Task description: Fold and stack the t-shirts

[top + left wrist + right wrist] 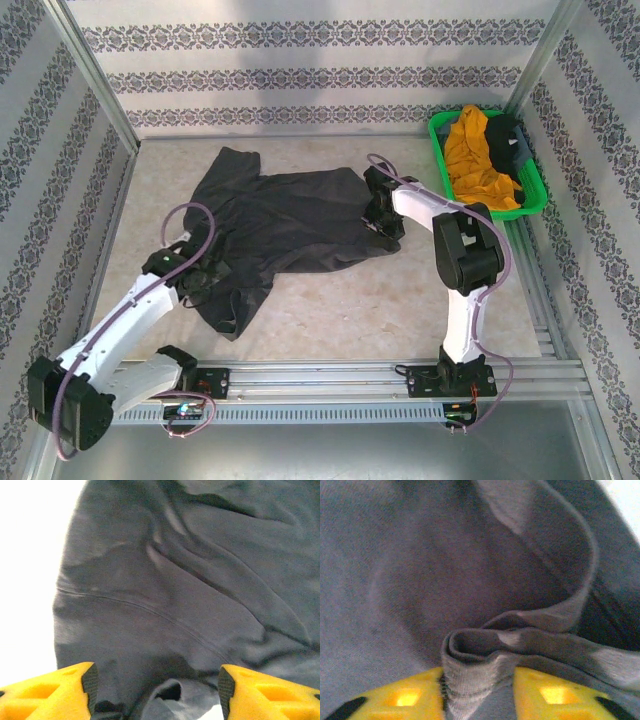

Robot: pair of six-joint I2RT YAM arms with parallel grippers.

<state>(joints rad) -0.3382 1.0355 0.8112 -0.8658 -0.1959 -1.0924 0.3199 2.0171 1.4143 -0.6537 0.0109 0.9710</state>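
Observation:
A dark charcoal grey t-shirt (285, 220) lies crumpled and partly spread on the table's middle. My left gripper (196, 286) hovers over its near left part. In the left wrist view this gripper (156, 692) is open, its yellow fingers (65, 692) wide apart above the grey cloth (190, 580), with a small raised fold between them untouched. My right gripper (385, 225) is at the shirt's right edge. In the right wrist view it (477, 695) is closing on a bunched ribbed fold of the grey shirt (475, 655). A mustard-orange t-shirt (475, 155) and a black t-shirt (505, 132) lie in the basket.
A green plastic basket (535, 195) stands at the back right, against the right wall. Patterned walls enclose the table on three sides. A metal rail (330, 375) with the arm bases runs along the near edge. Bare tabletop (350, 310) lies between the shirt and the rail.

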